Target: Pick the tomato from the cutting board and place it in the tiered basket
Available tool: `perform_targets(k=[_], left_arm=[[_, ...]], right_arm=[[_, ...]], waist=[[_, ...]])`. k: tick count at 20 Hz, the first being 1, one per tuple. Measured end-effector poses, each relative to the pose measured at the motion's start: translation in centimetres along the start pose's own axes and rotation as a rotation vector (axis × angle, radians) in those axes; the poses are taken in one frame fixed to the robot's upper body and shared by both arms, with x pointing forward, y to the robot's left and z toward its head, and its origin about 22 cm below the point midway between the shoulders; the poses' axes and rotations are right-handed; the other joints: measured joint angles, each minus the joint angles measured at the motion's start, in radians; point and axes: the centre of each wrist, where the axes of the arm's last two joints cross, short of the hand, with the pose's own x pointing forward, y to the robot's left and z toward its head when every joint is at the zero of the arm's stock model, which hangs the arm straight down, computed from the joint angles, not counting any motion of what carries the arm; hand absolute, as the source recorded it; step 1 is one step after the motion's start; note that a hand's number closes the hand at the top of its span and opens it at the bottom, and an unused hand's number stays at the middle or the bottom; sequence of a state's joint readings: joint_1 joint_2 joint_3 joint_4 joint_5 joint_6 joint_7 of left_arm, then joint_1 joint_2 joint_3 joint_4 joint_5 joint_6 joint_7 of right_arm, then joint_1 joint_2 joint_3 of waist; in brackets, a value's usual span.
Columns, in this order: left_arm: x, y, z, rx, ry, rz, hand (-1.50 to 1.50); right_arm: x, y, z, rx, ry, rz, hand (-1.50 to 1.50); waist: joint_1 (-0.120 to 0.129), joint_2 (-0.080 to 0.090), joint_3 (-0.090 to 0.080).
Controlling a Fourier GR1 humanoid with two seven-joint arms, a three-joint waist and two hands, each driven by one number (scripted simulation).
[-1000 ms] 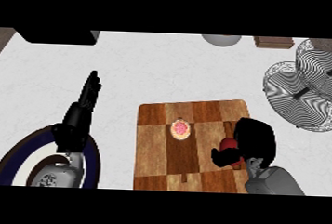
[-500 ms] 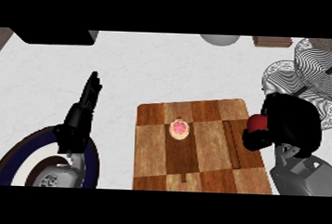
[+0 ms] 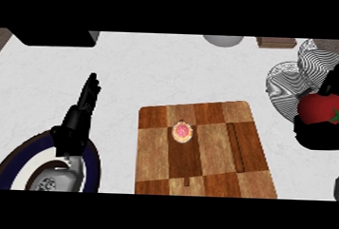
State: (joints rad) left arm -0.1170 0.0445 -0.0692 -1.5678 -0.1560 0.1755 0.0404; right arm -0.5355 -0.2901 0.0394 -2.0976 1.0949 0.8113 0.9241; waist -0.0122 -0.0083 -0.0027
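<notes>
The black right hand (image 3: 319, 133) is curled round the round red tomato (image 3: 323, 110), off the wooden cutting board (image 3: 203, 148), beside the striped wire tiered basket (image 3: 289, 85) (ready to deposit); the left hand (image 3: 85, 99) rests straight-fingered.

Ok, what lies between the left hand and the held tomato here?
In the head view, the wooden cutting board, with a small pink-frosted item on it, lies between the left hand and the tomato, which the right hand holds.
</notes>
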Motion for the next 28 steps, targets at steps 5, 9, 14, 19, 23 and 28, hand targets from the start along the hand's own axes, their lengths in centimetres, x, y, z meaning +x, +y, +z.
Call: perform_targets(k=[5,9,14,19,23,28], left_arm=[[1.0,-0.7,-0.5,-0.010,-0.005,0.002,0.00],[0.8,-0.4,-0.7,-0.018,-0.011,0.001,0.00],[0.6,0.1,-0.9,-0.022,-0.013,0.002,0.00],[0.8,-0.7,-0.3,-0.021,-0.014,0.004,0.00],[0.7,-0.1,-0.6,-0.021,-0.013,0.004,0.00],[0.8,-0.3,-0.8,-0.028,-0.016,0.001,0.00]], right_arm=[[-0.6,-3.7,-1.2,-0.024,0.025,-0.080,1.50],[-0.3,-5.3,-2.9,-0.012,0.070,-0.204,1.50],[-0.4,-6.8,-5.8,0.007,0.119,-0.200,1.50],[-2.1,-6.9,-8.8,0.007,0.205,-0.146,1.50],[-3.0,-6.4,-11.2,-0.006,0.233,-0.109,1.50],[-4.6,-4.9,-13.7,-0.015,0.246,-0.065,1.50]], waist=[[0.006,0.002,0.001],[0.014,0.005,0.001],[0.017,0.008,0.002],[0.019,0.009,0.002],[0.020,0.010,0.002],[0.019,0.010,0.003]])
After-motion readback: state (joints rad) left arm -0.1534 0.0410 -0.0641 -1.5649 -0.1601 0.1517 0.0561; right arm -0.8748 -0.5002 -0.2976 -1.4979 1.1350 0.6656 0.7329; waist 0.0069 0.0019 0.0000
